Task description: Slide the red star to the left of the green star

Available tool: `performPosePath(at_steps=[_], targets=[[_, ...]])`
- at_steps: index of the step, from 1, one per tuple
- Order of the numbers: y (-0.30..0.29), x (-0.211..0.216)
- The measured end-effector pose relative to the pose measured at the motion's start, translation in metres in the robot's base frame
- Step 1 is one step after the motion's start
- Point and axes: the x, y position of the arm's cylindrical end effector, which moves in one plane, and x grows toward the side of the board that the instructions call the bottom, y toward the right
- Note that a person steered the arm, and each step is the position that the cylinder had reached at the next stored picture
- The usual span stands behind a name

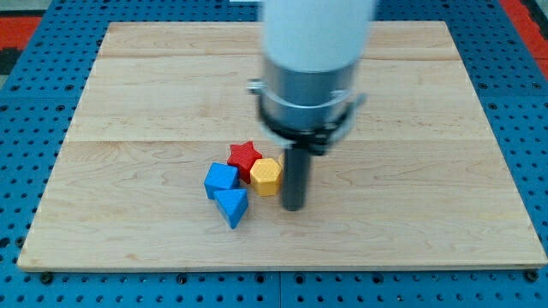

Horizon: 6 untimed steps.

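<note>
The red star (244, 155) lies near the middle of the wooden board (411, 103). A yellow hexagon block (266, 176) touches its lower right side. A blue cube (222, 180) sits just to its lower left, and a blue triangle (232, 206) lies below that. My tip (293, 207) rests on the board just right of the yellow hexagon, to the lower right of the red star. No green star shows; the arm's body hides part of the board's upper middle.
The arm's white and grey body (312, 60) hangs over the board's upper middle. A blue perforated table (26, 103) surrounds the board on all sides.
</note>
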Motion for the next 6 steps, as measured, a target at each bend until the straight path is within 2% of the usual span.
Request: performPosePath(at_steps=[1,2,4,5,6], targets=[[-0.048,-0.018],[-0.060,-0.046],[0.019,-0.084],[0.034,-0.108],[0.113,-0.088]])
